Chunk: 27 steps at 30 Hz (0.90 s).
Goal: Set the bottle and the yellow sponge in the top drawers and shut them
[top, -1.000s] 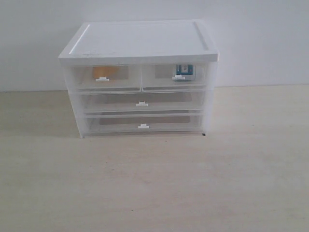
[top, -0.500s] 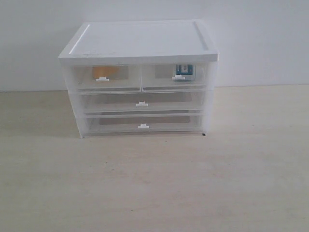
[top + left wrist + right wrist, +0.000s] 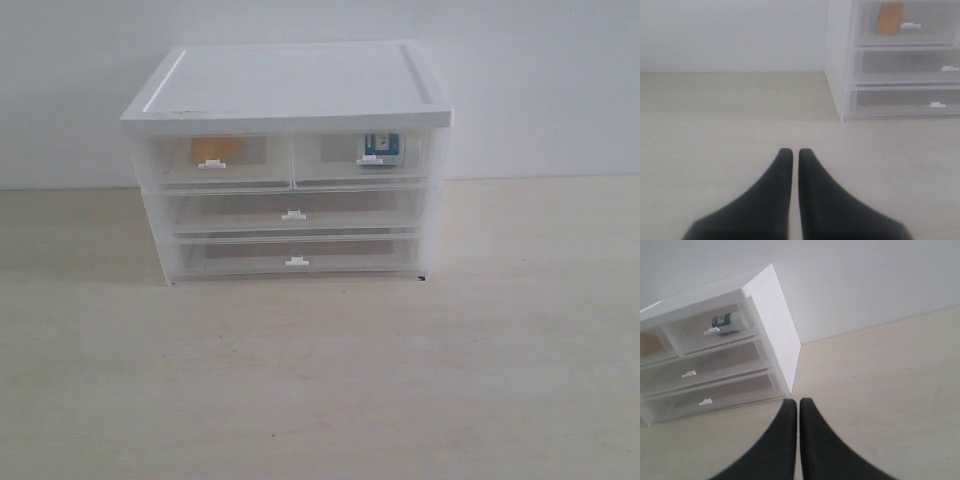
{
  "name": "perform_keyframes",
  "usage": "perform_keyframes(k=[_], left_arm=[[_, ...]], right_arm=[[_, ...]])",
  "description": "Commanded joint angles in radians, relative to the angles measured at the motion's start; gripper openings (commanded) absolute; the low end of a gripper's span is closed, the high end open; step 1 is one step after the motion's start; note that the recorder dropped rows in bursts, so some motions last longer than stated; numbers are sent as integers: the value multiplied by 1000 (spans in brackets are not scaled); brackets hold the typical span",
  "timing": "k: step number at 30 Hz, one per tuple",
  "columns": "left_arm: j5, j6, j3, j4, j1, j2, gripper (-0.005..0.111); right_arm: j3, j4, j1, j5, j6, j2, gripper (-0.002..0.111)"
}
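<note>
Bottle lies sideways in rt top drawer (shut), axis along front

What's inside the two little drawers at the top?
The left top drawer holds the yellow sponge, the right top drawer the bottle. Cloudy plastic blurs them; handles cover their lower parts.

A pale wood-grain table carries 1 white drawer cabinet, standing upright and flat on it. Behind the cabinet the table ends at a white wall. A tiny dark mark sits just beside the cabinet's front corner.
</note>
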Motion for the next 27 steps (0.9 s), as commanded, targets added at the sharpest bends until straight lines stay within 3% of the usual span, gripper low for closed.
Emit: perform_keyframes(k=[1, 14, 22, 27], left_arm=[[2, -3, 3, 5, 2, -3, 4], [2, -3, 3, 5, 2, -3, 4], [2, -3, 3, 5, 2, -3, 4], [2, -3, 3, 5, 2, -3, 4]], right_arm=[[0, -25, -2, -4, -32, -4, 0], [0, 35, -4, -3, -271, -4, 0], [0, 238, -84, 99, -580, -4, 0], [0, 286, -84, 138, -621, -4, 0]])
